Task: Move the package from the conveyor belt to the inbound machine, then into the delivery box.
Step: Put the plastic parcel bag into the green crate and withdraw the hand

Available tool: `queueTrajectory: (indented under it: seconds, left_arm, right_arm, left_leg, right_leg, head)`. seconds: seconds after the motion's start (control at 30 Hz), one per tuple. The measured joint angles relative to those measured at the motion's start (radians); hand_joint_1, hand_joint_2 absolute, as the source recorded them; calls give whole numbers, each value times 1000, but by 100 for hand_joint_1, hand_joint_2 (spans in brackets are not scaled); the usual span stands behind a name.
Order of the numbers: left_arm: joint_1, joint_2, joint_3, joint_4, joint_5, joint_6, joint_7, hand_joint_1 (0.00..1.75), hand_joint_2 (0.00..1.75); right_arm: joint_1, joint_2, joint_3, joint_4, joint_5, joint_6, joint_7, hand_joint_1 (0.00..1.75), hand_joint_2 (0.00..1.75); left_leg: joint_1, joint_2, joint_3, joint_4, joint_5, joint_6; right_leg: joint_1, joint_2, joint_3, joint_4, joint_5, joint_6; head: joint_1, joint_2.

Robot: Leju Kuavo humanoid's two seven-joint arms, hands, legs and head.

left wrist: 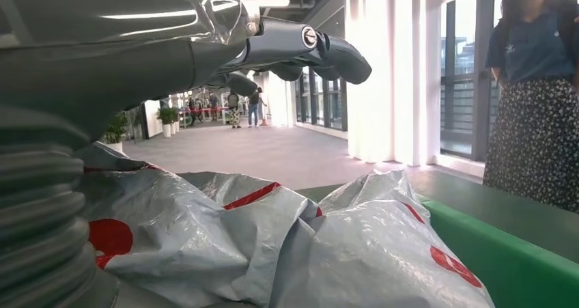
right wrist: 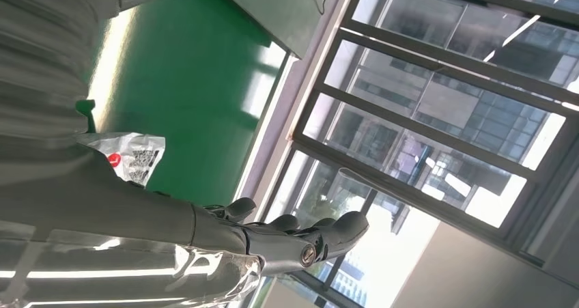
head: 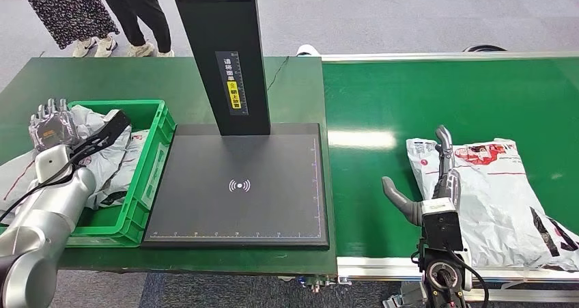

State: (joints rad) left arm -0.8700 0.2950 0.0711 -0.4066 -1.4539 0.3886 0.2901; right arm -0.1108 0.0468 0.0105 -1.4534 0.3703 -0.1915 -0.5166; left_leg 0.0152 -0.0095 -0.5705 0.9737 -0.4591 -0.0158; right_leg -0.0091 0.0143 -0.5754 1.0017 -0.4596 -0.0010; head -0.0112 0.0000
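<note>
The right hand (head: 437, 178) hangs over the left edge of the package (head: 491, 199) on the conveyor belt (head: 382, 110), thumb splayed out to the left above bare belt and fingers stretched forward along the bag's near-left side. It holds nothing; in the right wrist view the fingers (right wrist: 321, 236) run straight and apart from the thumb. Whether the fingers touch the bag cannot be told.

The left hand (head: 49, 125) is raised over the far left corner of the box (head: 153, 161), fingers pointing forward and close together, palm facing away from the camera. In the left wrist view its fingers (left wrist: 328, 48) reach out level above crumpled bags (left wrist: 287, 240), gripping nothing.

The package is a grey-white plastic mailer with red print and a dark patch at its near-right corner, lying flat and wrinkled on the right part of the belt, near the front rail.

Left of the belt lies the machine (head: 239, 185): a flat black plate with a white signal mark at its centre and a dark post (head: 225, 48) rising from its far edge, bearing a yellow-and-white label. The green box touches the plate's left side and holds several grey bags with red marks. Both rest on a dark green table (head: 136, 76). Beyond it, people's legs and shoes (head: 102, 45) stand on grey carpet.
</note>
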Motion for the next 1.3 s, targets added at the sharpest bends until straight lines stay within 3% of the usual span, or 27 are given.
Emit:
queueTrajectory:
  seconds: [0.2,0.37,0.53,0.8,1.03,1.3]
  left_arm:
    - [30,-6,30,-35,75,64,-95,0,175]
    - [73,-26,67,-119,289,154,-312,0,175]
    - [153,-63,64,-285,560,172,-484,0,175]
    - [226,-97,26,-476,678,162,-533,0,175]
    - [280,-117,-2,-605,899,140,-684,0,175]
    - [319,-135,-19,-704,977,115,-735,0,175]
  right_arm:
    - [0,-2,13,1,-6,-1,0,0,175]
    - [1,-11,20,1,-19,-6,1,0,175]
    - [9,-20,21,1,-31,-16,-1,0,175]
    - [16,-34,21,1,-39,-21,-4,0,175]
    - [18,-43,22,1,-50,-21,-11,0,175]
    - [18,-48,23,1,-56,-22,-19,0,175]
  left_leg:
    - [0,0,0,0,0,0]
    - [0,0,0,0,0,0]
    - [0,0,0,0,0,0]
    - [0,0,0,0,0,0]
    - [0,0,0,0,0,0]
    - [0,-1,0,0,0,0]
  right_leg:
    - [0,0,0,0,0,0]
    - [0,0,0,0,0,0]
    - [0,0,0,0,0,0]
    - [0,0,0,0,0,0]
    - [0,0,0,0,0,0]
    - [0,0,0,0,0,0]
  head:
    - [0,0]
    - [0,0]
    - [0,0]
    - [0,0]
    - [0,0]
    - [0,0]
